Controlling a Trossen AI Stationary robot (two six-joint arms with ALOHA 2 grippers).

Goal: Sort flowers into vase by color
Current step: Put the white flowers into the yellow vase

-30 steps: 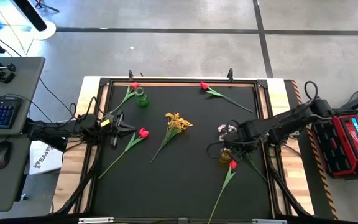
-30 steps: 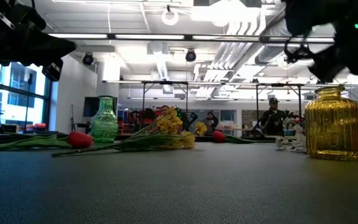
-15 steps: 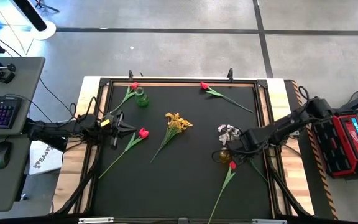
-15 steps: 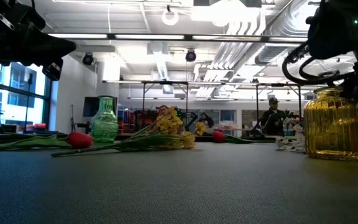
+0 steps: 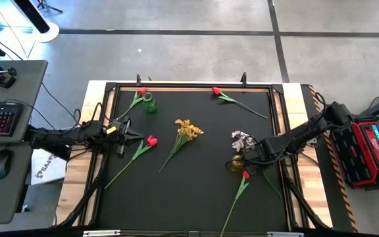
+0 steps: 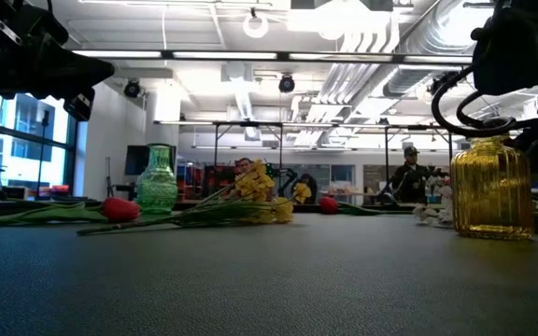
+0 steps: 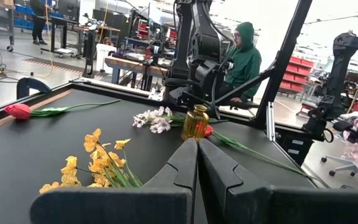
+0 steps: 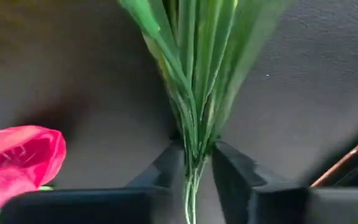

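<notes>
A: What do the vases hold?

B: The small green ribbed glass vase [image 5: 150,103] stands upright near the far left corner of the black worktop [image 5: 196,191], and nothing sticks out of its neck. The amber ribbed glass vase [image 5: 236,164] stands upright on the right side; I can't tell whether anything is inside it.

A: And the right gripper?

B: The right gripper [image 8: 194,163] is low over the worktop just right of the amber vase. Its dark fingers [image 8: 160,168] are pinched narrowly around a bundle of thin green stems [image 8: 194,68], which passes between them. That bundle belongs to the pale white-pink blossom spray [image 5: 242,139], whose blossoms lie just beyond the amber vase.

A: What lies nearby?

B: A red tulip-like flower [image 5: 245,175] has its bloom right beside the amber vase, its long green stem trailing toward the near edge.

A: The rest?

B: The yellow-blossom spray [image 5: 188,128] lies flat mid-worktop. One red tulip on a green stem [image 5: 151,140] lies left of it, another red tulip [image 5: 142,91] beside the green vase, and a fourth red tulip [image 5: 216,91] near the far edge.

A: The left gripper?

B: The left gripper [image 5: 125,135] hangs at the left side, near the mid-left tulip, fingers [image 7: 182,165] pressed together, holding nothing
</notes>
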